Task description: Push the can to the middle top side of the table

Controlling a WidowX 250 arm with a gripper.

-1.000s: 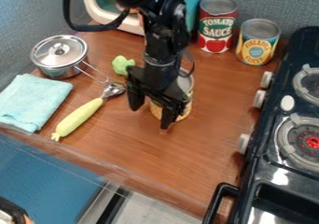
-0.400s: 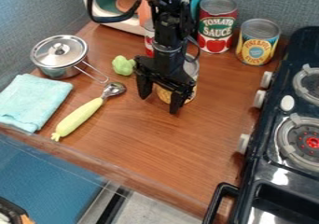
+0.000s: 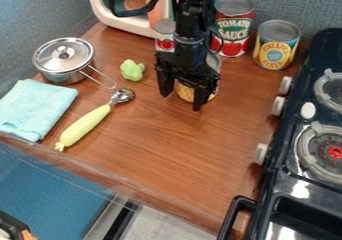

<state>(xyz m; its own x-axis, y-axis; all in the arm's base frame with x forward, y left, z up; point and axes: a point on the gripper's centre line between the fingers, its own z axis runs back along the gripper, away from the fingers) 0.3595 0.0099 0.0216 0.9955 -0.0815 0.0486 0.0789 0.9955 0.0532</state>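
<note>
A wooden counter (image 3: pixel 167 144) ran through the middle, with a black stove (image 3: pixel 287 164) from 2 to 5 o'clock. The black gripper (image 3: pixel 181 101) hung near the centre toward 12, fingers spread wide, while a blue cloth (image 3: pixel 37 109) lay at 9 and a lidded pot (image 3: pixel 63 61) stood at 10. The upright can (image 3: pixel 185 91) sat just off centre toward 1, partly hidden behind the gripper, contact impossible to tell; a yellow-handled spoon (image 3: pixel 85 126) lay near 9, a small green toy (image 3: pixel 132 70) at 11.
</note>
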